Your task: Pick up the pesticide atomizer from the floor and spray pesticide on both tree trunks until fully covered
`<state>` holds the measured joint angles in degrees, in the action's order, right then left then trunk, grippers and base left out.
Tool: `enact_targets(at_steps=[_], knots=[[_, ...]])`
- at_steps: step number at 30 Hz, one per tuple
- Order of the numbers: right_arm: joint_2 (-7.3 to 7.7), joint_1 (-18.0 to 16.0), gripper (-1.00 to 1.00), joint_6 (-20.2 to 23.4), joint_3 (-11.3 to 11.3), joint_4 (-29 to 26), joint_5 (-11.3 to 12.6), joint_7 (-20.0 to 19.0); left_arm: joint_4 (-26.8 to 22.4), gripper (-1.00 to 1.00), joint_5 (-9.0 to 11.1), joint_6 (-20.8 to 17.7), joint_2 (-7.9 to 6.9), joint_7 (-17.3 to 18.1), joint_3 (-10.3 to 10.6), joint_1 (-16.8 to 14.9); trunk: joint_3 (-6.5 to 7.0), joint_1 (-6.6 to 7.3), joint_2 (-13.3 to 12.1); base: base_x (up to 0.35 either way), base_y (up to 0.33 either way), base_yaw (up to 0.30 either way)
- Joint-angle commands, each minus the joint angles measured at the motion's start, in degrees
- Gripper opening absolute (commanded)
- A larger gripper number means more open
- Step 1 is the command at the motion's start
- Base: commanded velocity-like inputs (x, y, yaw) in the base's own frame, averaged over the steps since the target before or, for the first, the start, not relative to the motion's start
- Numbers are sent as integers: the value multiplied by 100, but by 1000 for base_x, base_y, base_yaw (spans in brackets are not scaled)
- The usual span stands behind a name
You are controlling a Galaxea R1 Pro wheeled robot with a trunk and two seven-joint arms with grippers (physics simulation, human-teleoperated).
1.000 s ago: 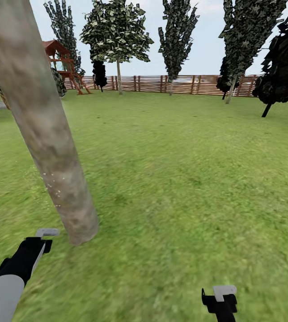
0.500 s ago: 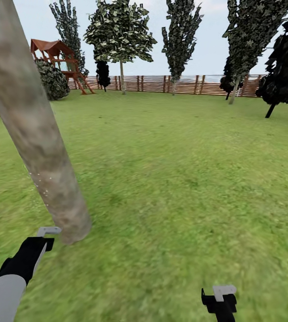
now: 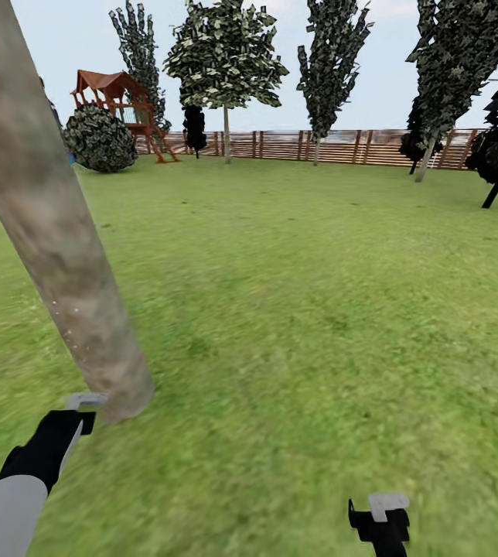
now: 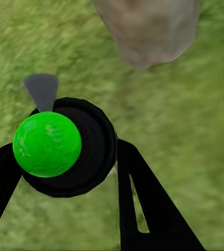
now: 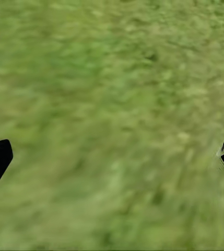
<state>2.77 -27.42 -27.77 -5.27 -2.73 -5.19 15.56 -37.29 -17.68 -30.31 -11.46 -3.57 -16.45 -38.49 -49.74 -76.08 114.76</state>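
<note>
On the green lawn floor (image 3: 303,325) of the garden, you face a thick mottled beige-grey tree trunk (image 3: 48,224) that leans across the left side of the head view and meets the grass just beside your left gripper (image 3: 83,402). That gripper is closed around the pesticide atomizer (image 4: 65,146), which in the left wrist view appears as a round black body with a bright green ball on it and a grey nozzle tip, held between two black fingers (image 4: 148,204); the foot of the trunk lies just beyond it. Your right gripper (image 3: 387,507) hangs low over bare grass, well apart from the trunk, its jaws spread wide and empty. Far off, a brown slatted fence (image 3: 342,145) runs behind a green-crowned tree (image 3: 226,58) and a red play tower (image 3: 117,100).
</note>
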Motion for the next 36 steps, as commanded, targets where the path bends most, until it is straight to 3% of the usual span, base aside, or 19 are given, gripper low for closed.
enact_targets(at_steps=[1,8,21,32,34,36], knots=[[-1,0,100,0,0,0,0,0,-4,-100,-16,-1,31,-6,-4,0,0,0,0,233,-199,0],[-4,0,100,0,0,-3,0,0,-8,-100,-20,-1,58,-21,-15,-2,0,0,0,213,-207,11],[-7,0,100,0,0,0,0,0,-15,-100,-22,0,57,-21,-16,-3,0,0,0,38,-273,261],[-5,0,100,0,0,-1,0,0,-7,-100,-33,-1,40,-28,-8,-4,0,0,0,94,-277,56],[-4,0,100,-7,0,0,0,0,34,-100,-16,0,72,-21,-5,-1,0,0,0,98,-277,261],[0,0,100,-9,0,0,-2,3,37,-100,-13,-1,216,2,5,-6,0,0,0,126,-271,275]])
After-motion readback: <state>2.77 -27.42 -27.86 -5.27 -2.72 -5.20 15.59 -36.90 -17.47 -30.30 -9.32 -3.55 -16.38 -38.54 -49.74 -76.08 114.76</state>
